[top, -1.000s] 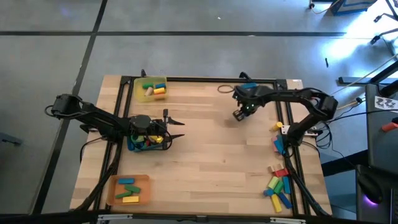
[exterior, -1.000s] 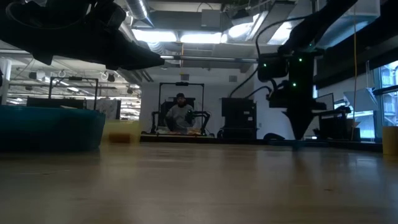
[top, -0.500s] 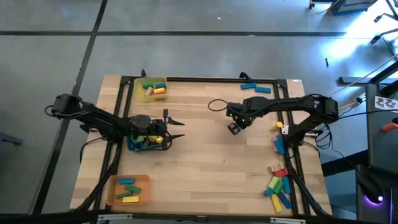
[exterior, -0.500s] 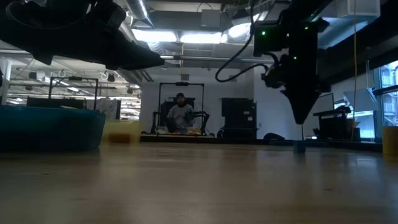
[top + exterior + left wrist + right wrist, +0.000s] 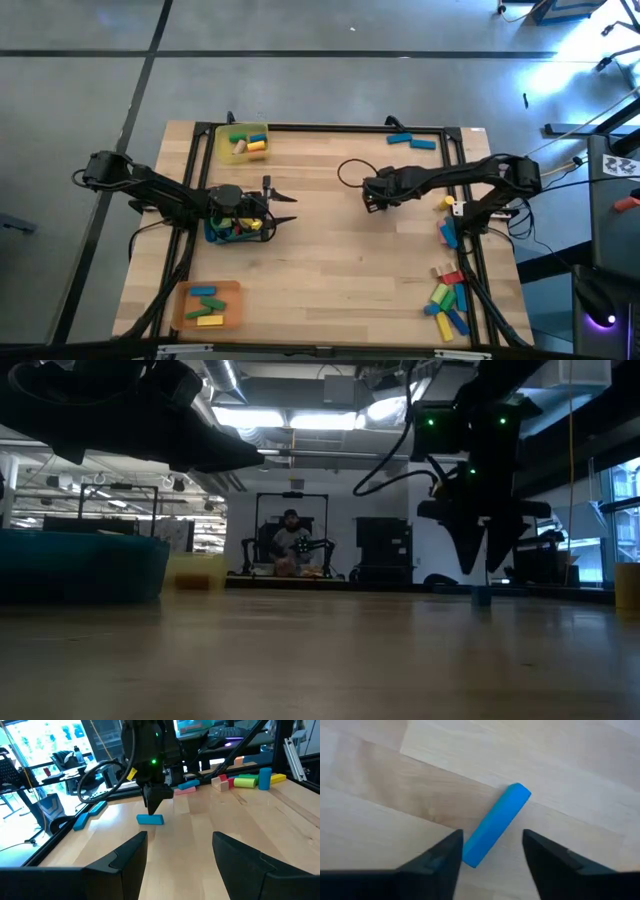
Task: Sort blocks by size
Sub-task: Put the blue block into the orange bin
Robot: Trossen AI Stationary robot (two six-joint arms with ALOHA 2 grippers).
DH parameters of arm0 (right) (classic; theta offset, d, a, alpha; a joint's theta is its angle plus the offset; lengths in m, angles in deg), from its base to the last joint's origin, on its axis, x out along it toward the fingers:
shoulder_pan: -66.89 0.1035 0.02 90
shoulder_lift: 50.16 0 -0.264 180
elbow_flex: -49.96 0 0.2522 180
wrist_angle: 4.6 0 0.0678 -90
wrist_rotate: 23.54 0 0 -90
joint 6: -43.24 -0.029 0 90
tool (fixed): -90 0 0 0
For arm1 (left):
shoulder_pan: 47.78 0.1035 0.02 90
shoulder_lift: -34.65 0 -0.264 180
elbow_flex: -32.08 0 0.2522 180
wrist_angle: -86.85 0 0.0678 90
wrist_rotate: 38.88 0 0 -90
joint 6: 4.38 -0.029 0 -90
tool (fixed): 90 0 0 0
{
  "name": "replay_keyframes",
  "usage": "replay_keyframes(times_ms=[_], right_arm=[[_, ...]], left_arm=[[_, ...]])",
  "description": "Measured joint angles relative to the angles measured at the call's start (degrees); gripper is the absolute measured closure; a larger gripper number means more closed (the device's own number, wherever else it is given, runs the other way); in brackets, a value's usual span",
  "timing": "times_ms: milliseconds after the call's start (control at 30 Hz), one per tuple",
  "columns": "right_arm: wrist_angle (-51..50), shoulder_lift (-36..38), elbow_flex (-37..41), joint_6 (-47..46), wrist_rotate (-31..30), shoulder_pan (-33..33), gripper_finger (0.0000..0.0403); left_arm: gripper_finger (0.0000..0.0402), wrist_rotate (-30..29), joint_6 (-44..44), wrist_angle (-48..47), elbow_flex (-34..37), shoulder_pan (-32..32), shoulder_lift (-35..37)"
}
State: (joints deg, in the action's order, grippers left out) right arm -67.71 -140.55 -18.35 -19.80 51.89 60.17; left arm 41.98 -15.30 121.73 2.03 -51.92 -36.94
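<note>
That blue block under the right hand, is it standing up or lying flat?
Lying flat. The blue block rests lengthwise on the table, between the right hand's open fingers.

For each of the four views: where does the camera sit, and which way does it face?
High: overhead, looking down; both arms, wooden table.
Low: table height, facing the room; right gripper.
Left wrist: behind the left gripper, facing the right arm.
Right wrist: looking down past the right gripper's open fingers.
Both wrist views share the blue block.
</note>
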Motion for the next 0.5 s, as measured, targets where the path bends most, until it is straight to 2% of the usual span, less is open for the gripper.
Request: replay_keyframes(times_ms=[100, 233, 367, 500], right_arm=[[2.0, 0.0, 1.8, -1.5, 0.2, 0.0, 0.016], [6.9, 0.0, 5.2, -2.6, 0.6, 0.0, 0.0153], [12.5, 0.0, 8.4, -2.2, 1.6, 0.0, 0.0179], [14.8, 0.1, 10.5, -1.3, 2.1, 0.0, 0.0233]], left_arm=[[0.0194, 0.0, 0.0, 0.0, 0.0, 0.0, 0.0], [0.0194, 0.0, 0.0, 0.0, 0.0, 0.0, 0.0], [0.0194, 0.0, 0.0, 0.0, 0.0, 0.0, 0.0], [0.0194, 0.0, 0.0, 0.0, 0.0, 0.0, 0.0]])
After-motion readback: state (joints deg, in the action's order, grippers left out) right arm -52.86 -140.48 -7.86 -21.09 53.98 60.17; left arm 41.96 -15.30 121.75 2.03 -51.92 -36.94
